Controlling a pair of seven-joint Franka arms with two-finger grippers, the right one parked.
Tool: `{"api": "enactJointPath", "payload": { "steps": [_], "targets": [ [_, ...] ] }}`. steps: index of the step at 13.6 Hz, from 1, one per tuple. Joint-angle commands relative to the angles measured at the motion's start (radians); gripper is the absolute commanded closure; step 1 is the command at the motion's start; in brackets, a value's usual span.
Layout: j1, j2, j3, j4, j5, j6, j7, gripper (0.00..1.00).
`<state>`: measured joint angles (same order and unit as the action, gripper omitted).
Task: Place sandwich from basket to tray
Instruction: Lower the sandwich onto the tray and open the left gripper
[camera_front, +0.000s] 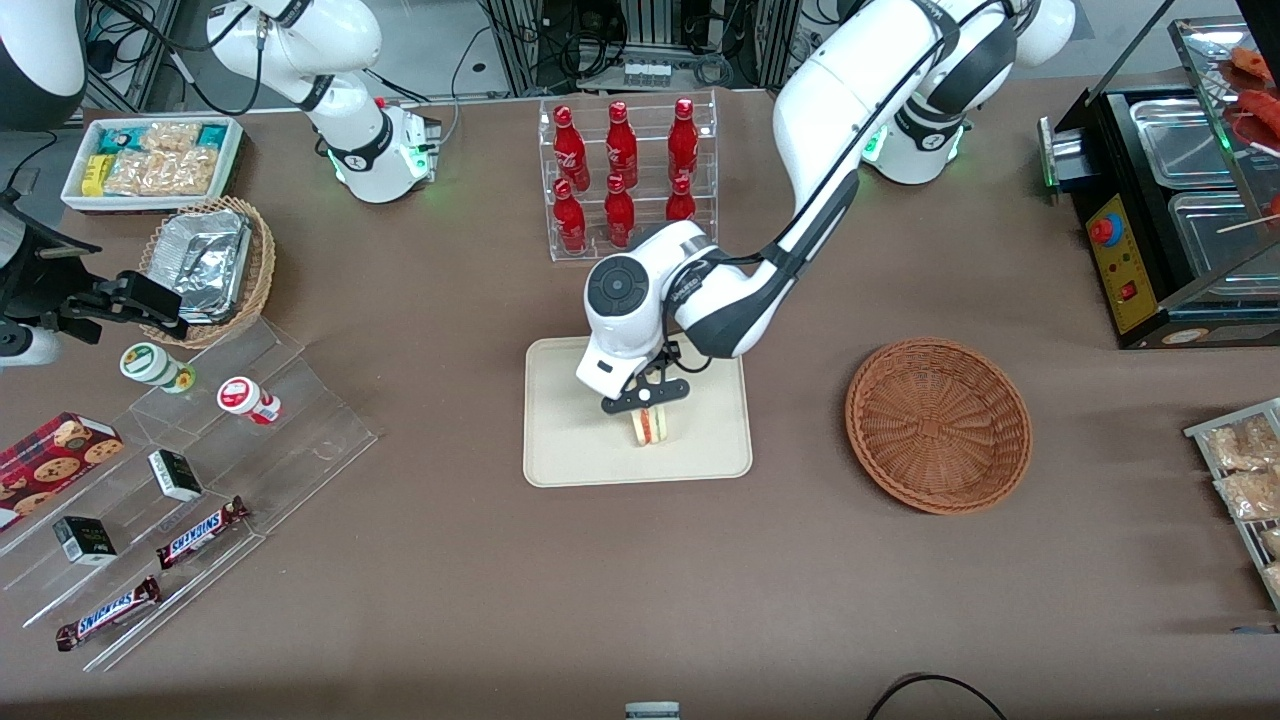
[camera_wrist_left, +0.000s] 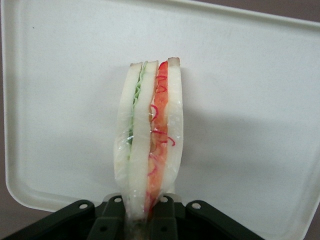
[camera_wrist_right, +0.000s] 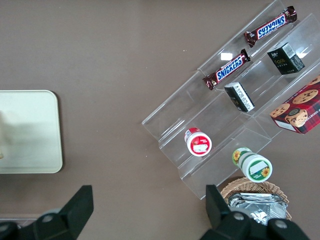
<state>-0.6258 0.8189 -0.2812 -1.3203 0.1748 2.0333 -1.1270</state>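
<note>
My end effector (camera_front: 650, 398) grips the sandwich (camera_front: 650, 424) by one end, holding it edge-up over the tray (camera_front: 560, 460) at frame centre. I judge it light, soft and slick in its wrap, so the pinch on the bread faces suits. The basket (camera_front: 938, 424), toward centre right, looks empty; the tray otherwise bare.

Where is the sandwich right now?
In the front view the sandwich stands on edge over the middle of the tray, pinched by the left arm's gripper; the basket, toward the working arm's end, holds nothing.
</note>
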Motion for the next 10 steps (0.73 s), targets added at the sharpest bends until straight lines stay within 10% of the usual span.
{"api": "enactJointPath", "payload": {
  "steps": [1,7,9,10],
  "targets": [
    [-0.022,0.031,0.013,0.053,0.02,-0.027,-0.027,1.0],
    [-0.031,0.063,0.014,0.081,0.046,-0.024,-0.088,1.0],
    [-0.031,0.068,0.014,0.081,0.048,-0.022,-0.079,0.01],
    [-0.029,0.063,0.014,0.082,0.048,-0.024,-0.076,0.0]
  ]
}}
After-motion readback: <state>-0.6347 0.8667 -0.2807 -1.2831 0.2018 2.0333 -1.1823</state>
